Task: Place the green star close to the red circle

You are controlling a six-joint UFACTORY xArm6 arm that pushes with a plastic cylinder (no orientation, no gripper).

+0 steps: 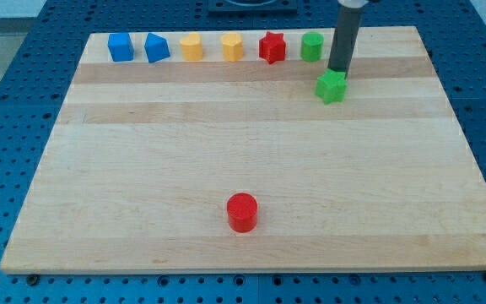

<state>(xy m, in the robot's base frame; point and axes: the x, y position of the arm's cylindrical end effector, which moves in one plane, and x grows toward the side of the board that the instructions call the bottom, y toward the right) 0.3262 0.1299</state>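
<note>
A: Green, star-shaped plastic block [332, 86] sitting just off the row at the view's top, right under my tip [338, 71], touching or nearly so on its upper edge. Well apart from the red round cylinder block [242, 211], far down toward the view's bottom and to the left of my tip.

B: Jaws?

A: None to report: only a straight dark rod, nothing to open or close.

B: Step in hand?

A: Looks like the start of the push, with the whole way across the pale wooden board [142, 169] not yet covered.

B: Next move?

A: Probably a shove down and leftward, from behind the star's upper right, kept centred to avoid slipping off a point.

B: Others in the row?

A: Two blue blocks [121, 46], two yellow [191, 46], a red star [272, 47], a green one [311, 46]; all left of my tip, out of the path.
</note>
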